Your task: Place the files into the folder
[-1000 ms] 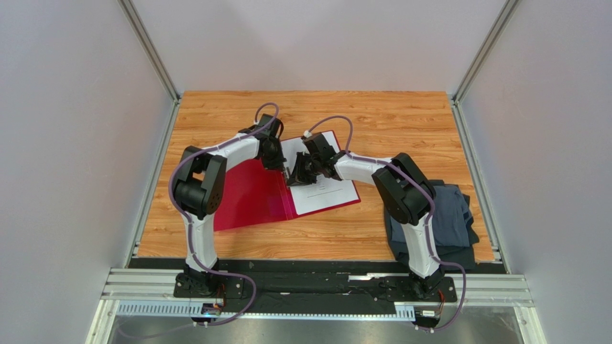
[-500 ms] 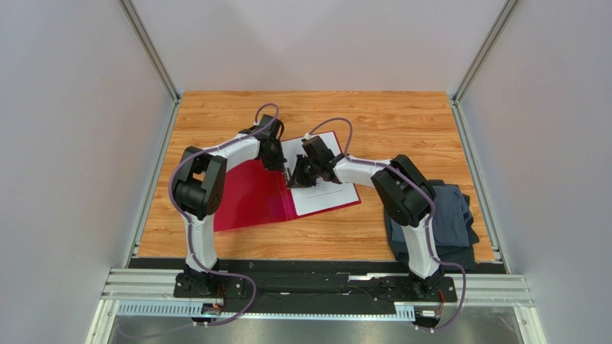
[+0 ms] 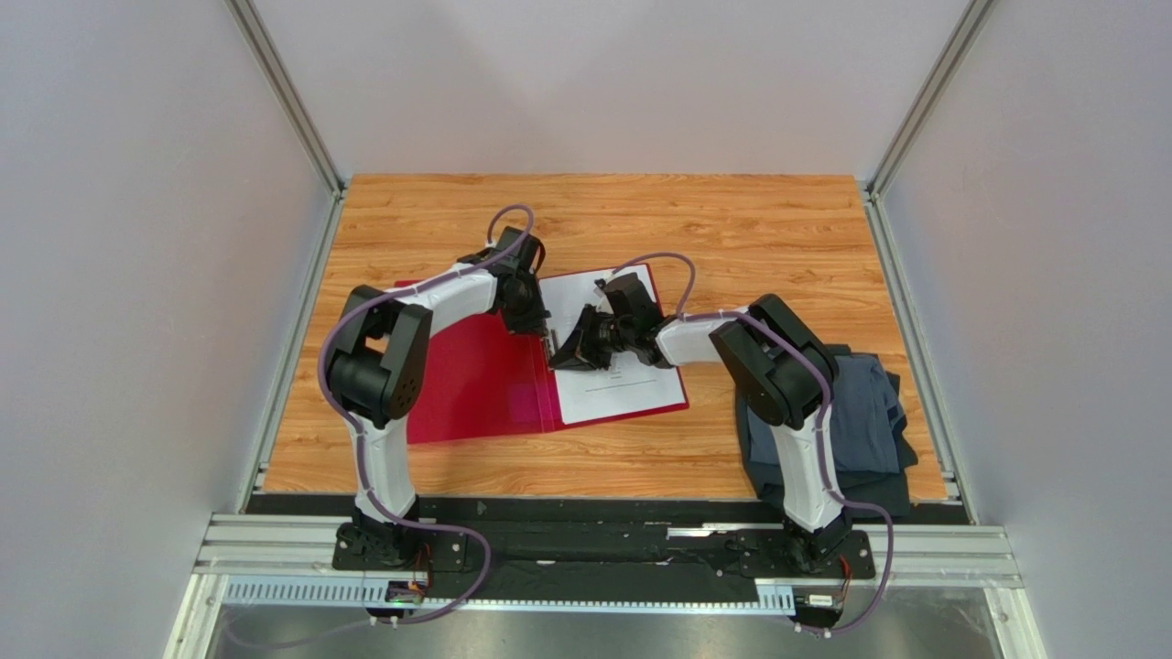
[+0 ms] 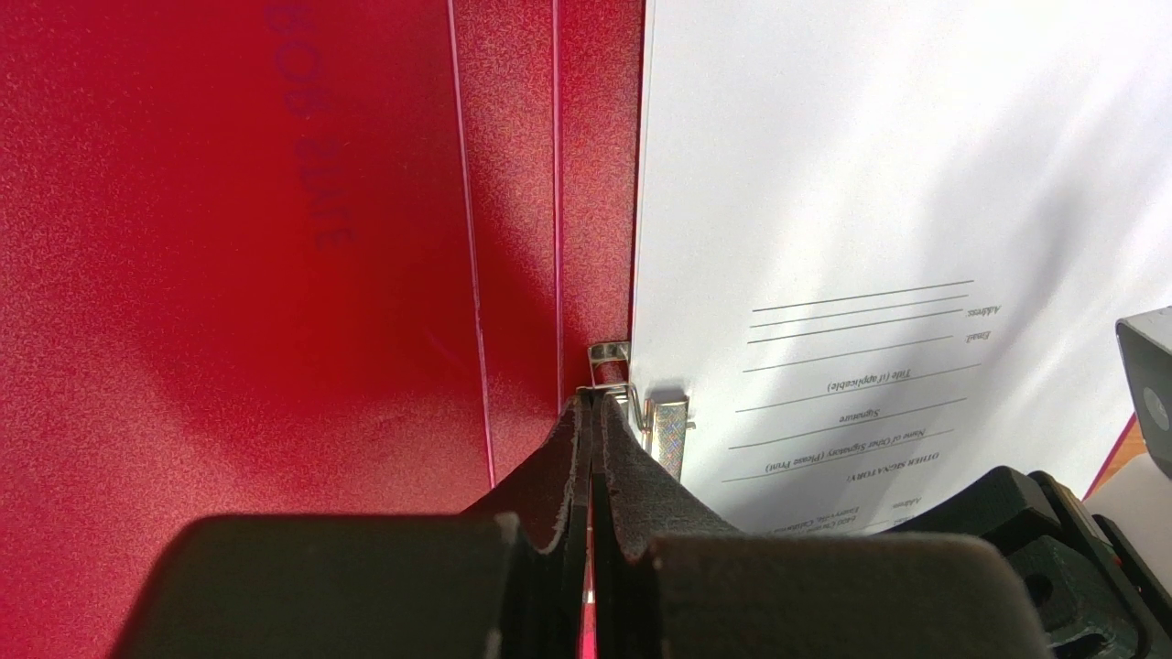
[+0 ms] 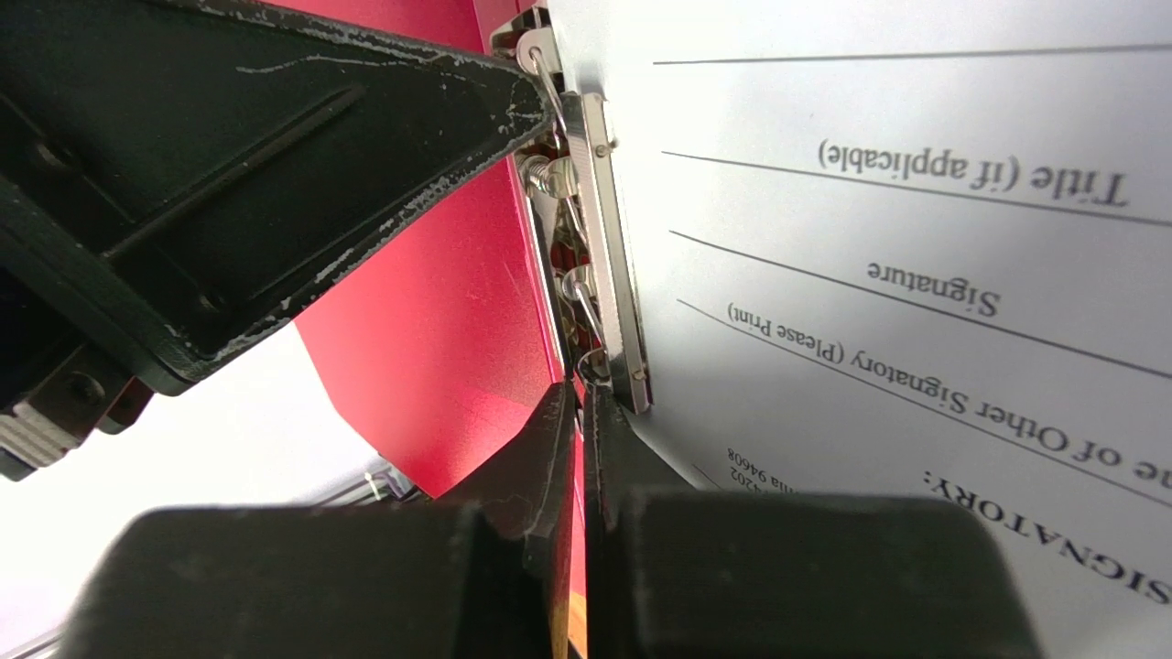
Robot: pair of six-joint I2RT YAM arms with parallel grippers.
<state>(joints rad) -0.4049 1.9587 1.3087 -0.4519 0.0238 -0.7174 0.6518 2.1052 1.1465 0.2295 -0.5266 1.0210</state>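
Glossy red plastic, the folder (image 3: 475,378) lies open flat on the wood-grain desk (image 3: 743,234), the white printed files (image 3: 619,378) smooth just right of its thin metal clip (image 5: 605,247), where the left gripper (image 4: 594,412) and right gripper (image 5: 578,412) meet, both jaws pressed closed.

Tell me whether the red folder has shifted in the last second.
Yes. The folder's right half, with the files, has swung nearer the table's near edge; its near left corner stayed put.

1 folder (image 3: 475,391), 1 visible sheet (image 3: 622,389), 1 metal clip (image 5: 605,234), 1 cloth (image 3: 864,412)
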